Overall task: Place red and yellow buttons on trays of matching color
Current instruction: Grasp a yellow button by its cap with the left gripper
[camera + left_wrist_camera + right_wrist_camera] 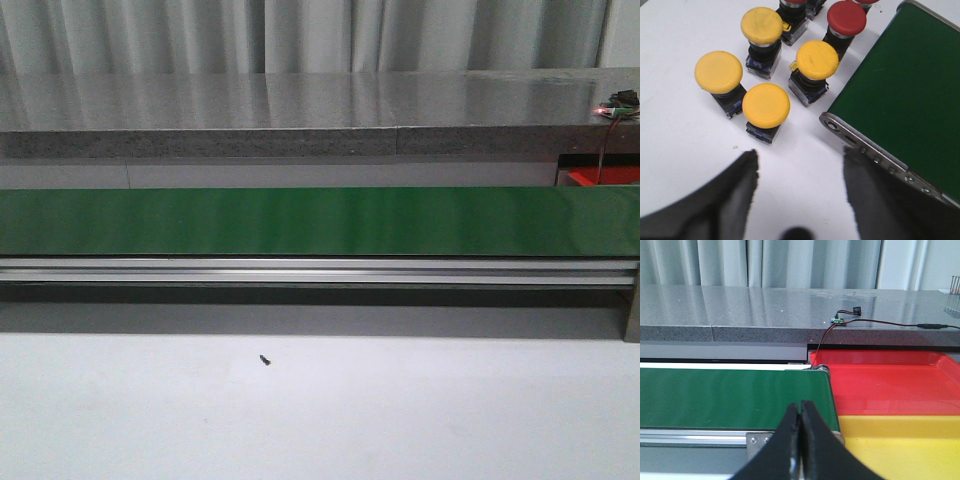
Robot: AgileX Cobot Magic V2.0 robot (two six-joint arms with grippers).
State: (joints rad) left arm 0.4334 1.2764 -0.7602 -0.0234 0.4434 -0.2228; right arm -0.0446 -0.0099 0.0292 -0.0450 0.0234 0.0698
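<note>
In the left wrist view several yellow buttons stand on the white table, the nearest one (766, 105) just beyond my open, empty left gripper (800, 162). A red button (846, 18) stands farther off beside the green belt (905, 90). In the right wrist view my right gripper (801, 410) is shut and empty, in front of the belt's end (735, 397). Past that end lie the red tray (890, 385) and, nearer, the yellow tray (900, 445). Neither gripper shows in the front view; a corner of the red tray (605, 178) shows at far right.
The green conveyor belt (320, 222) runs across the front view on an aluminium rail (320, 272), with a grey stone counter (300, 110) behind. A small circuit board with wires (840, 320) lies on the counter above the red tray. A tiny dark speck (265, 360) lies on the white table.
</note>
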